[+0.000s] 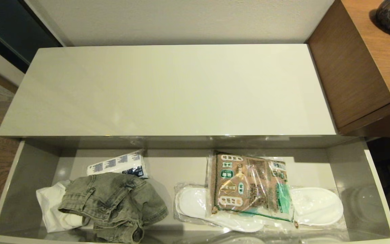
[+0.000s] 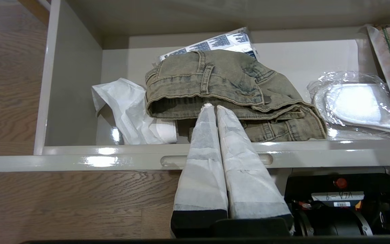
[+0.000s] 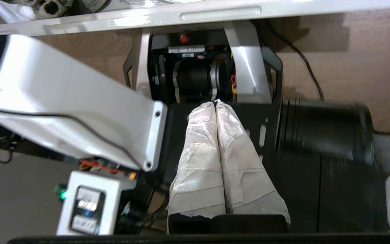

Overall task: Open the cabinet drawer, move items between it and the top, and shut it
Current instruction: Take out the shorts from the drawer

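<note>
The wide glossy grey-beige drawer (image 1: 377, 189) is standing open; the left gripper (image 2: 214, 107), fingers pressed together, is hovering above its front edge facing the faded grey-green denim garment (image 2: 222, 81). The right gripper (image 3: 215, 103), likewise closed, is idling below.

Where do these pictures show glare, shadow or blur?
Head view: soft sheen across the top, and shadow under its front edge along the back of the cabinet drawer. Left wrist view: bright glints on the drawer's front rim and on the wrapped slippers, while the denim garment looks sharp. Right wrist view: the white arm and black cylinder are smeared.
</note>
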`<state>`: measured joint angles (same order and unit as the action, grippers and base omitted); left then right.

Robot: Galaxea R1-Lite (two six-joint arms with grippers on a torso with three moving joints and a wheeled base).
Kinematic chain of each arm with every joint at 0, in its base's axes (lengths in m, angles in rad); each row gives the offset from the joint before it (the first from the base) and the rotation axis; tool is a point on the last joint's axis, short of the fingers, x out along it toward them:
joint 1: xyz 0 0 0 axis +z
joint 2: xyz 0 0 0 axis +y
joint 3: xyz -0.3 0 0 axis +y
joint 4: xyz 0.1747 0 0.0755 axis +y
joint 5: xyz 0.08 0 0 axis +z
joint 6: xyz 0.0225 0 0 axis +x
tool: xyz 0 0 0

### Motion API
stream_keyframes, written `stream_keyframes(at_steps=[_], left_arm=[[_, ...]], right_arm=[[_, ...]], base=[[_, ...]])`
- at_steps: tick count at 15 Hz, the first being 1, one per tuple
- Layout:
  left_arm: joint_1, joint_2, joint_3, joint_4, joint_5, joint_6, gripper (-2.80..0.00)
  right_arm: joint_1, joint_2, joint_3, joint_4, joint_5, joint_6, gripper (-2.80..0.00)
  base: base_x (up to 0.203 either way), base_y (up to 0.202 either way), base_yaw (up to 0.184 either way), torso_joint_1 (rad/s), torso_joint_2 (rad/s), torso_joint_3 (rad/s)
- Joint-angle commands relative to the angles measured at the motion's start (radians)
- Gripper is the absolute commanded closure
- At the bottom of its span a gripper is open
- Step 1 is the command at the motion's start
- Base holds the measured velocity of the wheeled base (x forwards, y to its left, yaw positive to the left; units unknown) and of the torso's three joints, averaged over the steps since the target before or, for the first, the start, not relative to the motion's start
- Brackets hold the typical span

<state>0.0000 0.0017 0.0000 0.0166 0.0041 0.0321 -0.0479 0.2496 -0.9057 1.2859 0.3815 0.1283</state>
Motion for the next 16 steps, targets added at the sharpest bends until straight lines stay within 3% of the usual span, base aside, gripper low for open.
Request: stream_keyframes(at_steps=[1,4,10,12,16], left_arm=[[0.000,0.001,0.000,0.002,0.001,0.000,0.00],[0.000,0.001,0.000,0.000,0.001,0.000,0.00],[0.000,0.001,0.000,0.000,0.001,0.000,0.00],[0.000,0.001,0.000,0.000,0.001,0.000,0.00],[0.000,0.001,0.000,0.002,0.001,0.000,0.00]], right_arm=[[0.018,-0.133,0.110,-0.121,0.002,-0.008,0.00],[0.035,-0.250,0.289,-0.406,-0.046,-0.034,0.00],[0.039,-0.245,0.471,-0.753,-0.207,-0.044,0.00],[0.039,-0.245,0.592,-0.933,-0.278,-0.057,0.00],[0.039,-0.246,0.879,-1.424,-0.306,-0.133,0.00]], base=[[0.000,0.000,0.000,0.000,0.00,0.000],[0.000,0.000,0.000,0.000,0.00,0.000],[0.000,0.000,0.000,0.000,0.00,0.000],[0.000,0.000,0.000,0.000,0.00,0.000],[0.000,0.000,0.000,0.000,0.00,0.000]])
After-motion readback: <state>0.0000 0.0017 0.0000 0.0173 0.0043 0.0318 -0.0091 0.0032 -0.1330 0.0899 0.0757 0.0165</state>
